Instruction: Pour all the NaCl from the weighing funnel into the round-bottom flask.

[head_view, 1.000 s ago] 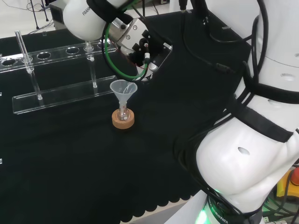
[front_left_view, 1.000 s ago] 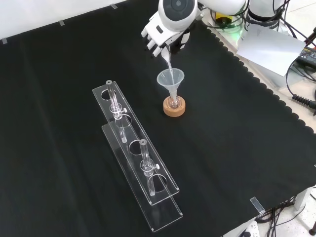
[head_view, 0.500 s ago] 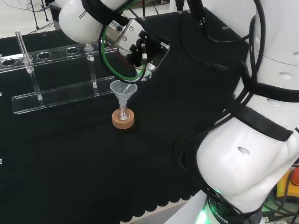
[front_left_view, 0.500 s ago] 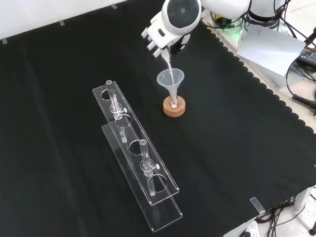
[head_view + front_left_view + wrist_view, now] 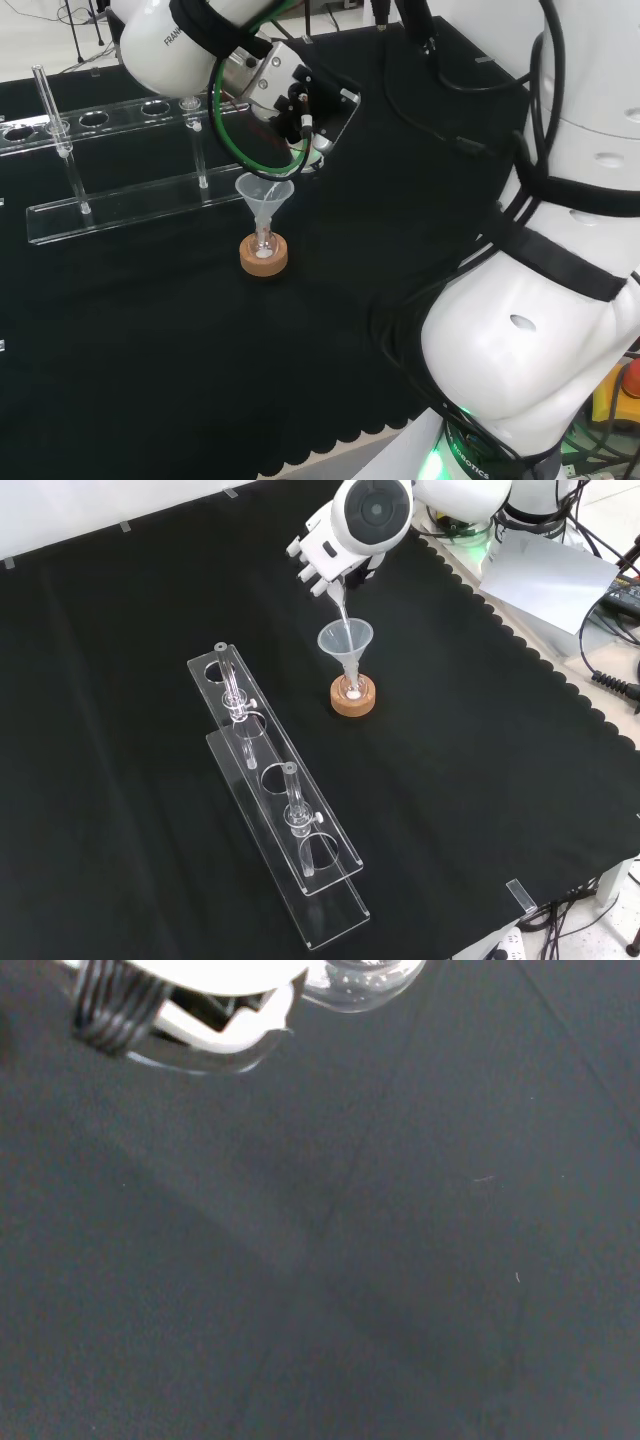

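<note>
Hand (image 5: 322,552) grips weighing funnel (image 5: 338,602), spout over plastic funnel (image 5: 346,642) in round-bottom flask (image 5: 351,688). You risk nudging rim: flask tips off cork stand (image 5: 353,700), NaCl spills.

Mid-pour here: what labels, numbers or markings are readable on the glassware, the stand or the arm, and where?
Arm link, head view: dark lettering, cut off by the cables; no whole word reads.
Arm base, head view: small print, too small to read.
Weighing funnel, clear funnel, round-bottom flask, cork ring, rack: no markings visible.
</note>
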Action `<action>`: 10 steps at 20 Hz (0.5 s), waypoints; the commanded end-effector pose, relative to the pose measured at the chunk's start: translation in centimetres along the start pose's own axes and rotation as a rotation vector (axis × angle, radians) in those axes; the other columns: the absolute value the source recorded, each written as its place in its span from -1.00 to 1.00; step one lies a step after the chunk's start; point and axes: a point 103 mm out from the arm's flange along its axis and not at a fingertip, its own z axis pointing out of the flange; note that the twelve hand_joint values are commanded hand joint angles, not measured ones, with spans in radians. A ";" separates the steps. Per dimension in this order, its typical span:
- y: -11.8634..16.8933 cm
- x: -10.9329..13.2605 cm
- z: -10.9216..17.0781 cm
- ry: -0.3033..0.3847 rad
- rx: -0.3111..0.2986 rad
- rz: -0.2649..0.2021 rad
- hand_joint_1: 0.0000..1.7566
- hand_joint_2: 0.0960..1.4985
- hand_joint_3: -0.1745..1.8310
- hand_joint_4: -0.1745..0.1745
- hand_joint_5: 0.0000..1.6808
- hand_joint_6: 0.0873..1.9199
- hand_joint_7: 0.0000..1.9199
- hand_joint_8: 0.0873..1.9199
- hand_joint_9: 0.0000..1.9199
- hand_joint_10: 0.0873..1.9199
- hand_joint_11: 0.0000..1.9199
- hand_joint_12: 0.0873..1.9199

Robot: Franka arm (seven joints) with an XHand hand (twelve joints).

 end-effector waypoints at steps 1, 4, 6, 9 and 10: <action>0.1 0.1 -0.1 -0.013 0.008 0.000 0.27 -0.22 -0.11 1.00 0.46 -0.24 -0.02 -0.52 0.34 -0.93 0.07 -0.08; 0.1 0.0 0.0 -0.019 0.011 0.003 0.27 -0.22 -0.11 1.00 0.46 -0.24 -0.03 -0.52 0.34 -0.93 0.07 -0.08; 0.2 -0.1 0.0 -0.008 -0.001 -0.001 0.27 -0.22 -0.11 1.00 0.46 -0.24 -0.03 -0.52 0.34 -0.93 0.07 -0.08; 0.2 -0.1 0.1 -0.021 0.001 0.001 0.27 -0.22 -0.11 1.00 0.46 -0.24 -0.03 -0.52 0.34 -0.94 0.07 -0.08; 0.2 0.0 0.1 -0.024 0.000 0.000 0.27 -0.22 -0.11 1.00 0.46 -0.24 -0.03 -0.52 0.34 -0.94 0.07 -0.08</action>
